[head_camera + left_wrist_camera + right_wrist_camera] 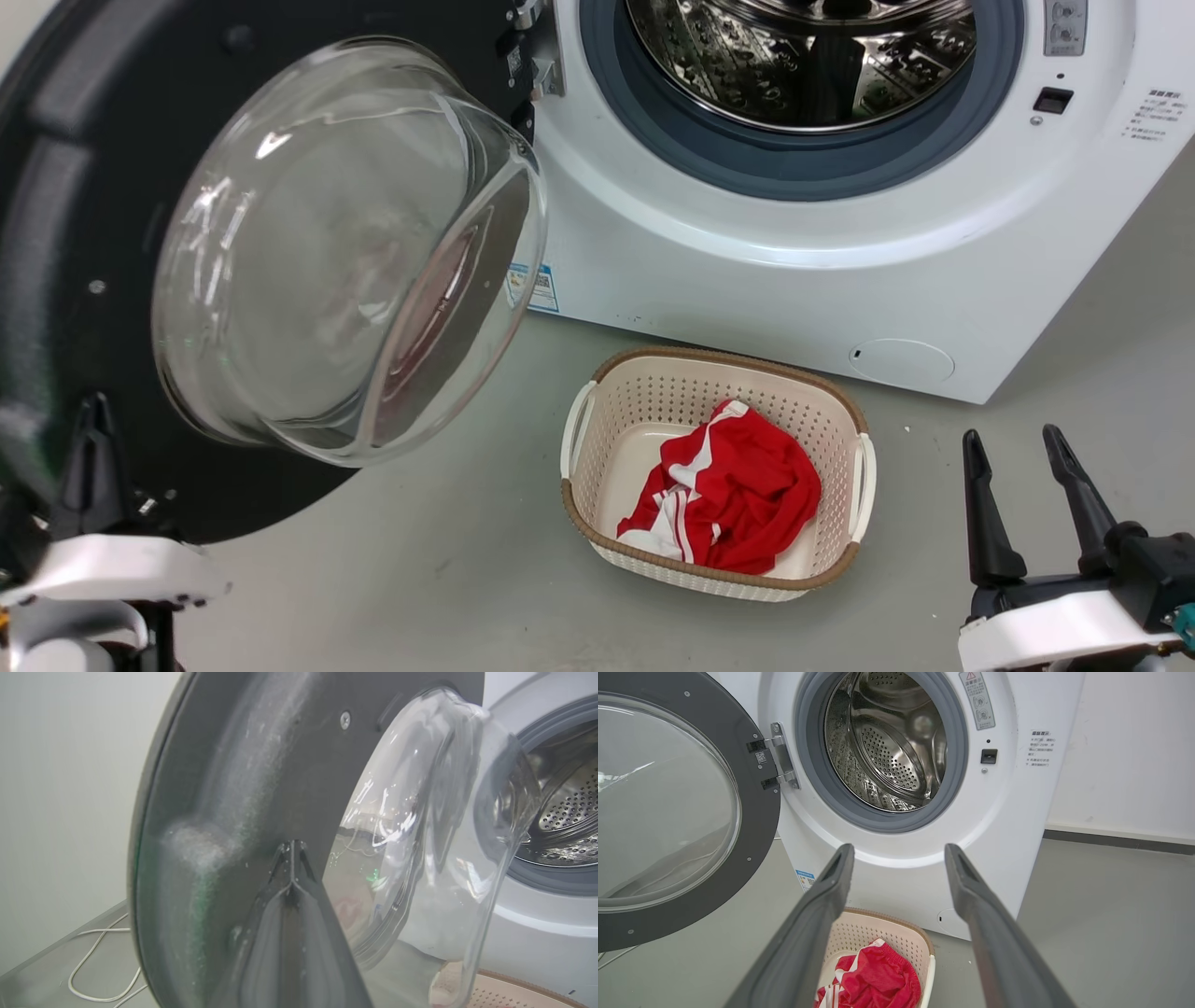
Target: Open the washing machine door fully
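The washing machine door (345,252) stands swung open at 9 o'clock from the washing machine (747,280), its glass bowl bulging outward. The left hand (292,851), at 7 o'clock, has its fingers pressed together around nothing, close to the door's black inner ring; whether it touches I cannot tell. The right hand (1011,437), at 4 o'clock, is spread wide and empty near the basket (728,359), which holds a red garment (738,485).

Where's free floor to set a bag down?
Bare grey floor lies between the washing machine door and the basket, and right of the basket up to the right gripper. The left side is crowded: door and left gripper.
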Motion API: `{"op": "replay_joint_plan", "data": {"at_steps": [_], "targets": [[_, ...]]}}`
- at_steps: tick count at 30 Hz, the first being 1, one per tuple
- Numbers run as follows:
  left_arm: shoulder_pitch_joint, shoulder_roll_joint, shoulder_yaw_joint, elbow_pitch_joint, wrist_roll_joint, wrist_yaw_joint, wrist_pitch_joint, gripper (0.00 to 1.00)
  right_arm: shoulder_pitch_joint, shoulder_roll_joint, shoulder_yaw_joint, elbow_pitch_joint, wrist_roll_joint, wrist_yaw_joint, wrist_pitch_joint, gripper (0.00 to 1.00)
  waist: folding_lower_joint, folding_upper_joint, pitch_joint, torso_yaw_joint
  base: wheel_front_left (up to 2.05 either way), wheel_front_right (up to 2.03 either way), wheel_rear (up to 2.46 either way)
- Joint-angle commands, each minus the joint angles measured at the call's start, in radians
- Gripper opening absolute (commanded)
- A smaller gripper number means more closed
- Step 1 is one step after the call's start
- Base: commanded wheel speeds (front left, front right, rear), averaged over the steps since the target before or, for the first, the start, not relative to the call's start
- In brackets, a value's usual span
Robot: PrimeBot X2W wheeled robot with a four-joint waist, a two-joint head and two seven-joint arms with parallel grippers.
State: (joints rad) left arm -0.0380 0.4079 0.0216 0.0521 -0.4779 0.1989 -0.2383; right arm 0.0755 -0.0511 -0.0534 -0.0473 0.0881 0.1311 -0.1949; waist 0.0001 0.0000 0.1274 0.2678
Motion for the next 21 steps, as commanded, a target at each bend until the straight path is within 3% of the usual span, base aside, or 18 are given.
{"op": "replay_joint_plan", "data": {"at_steps": [1,21], "targets": [[-0.029,0.016,0.018,0.024,-0.010,-0.008,-0.007,0.00,-0.017,0.002,0.001,-0.005,-0.002,-0.001,-0.001,1.00,-0.0001,0.0000,0.006,-0.004,0.00,0.00,0.00],[-0.296,0.145,0.082,0.414,-0.039,-0.126,-0.024,0.00,-0.053,0.002,0.002,0.005,-0.023,-0.001,0.004,1.00,-0.0001,0.0000,0.050,-0.027,0.00,0.00,0.00]]}}
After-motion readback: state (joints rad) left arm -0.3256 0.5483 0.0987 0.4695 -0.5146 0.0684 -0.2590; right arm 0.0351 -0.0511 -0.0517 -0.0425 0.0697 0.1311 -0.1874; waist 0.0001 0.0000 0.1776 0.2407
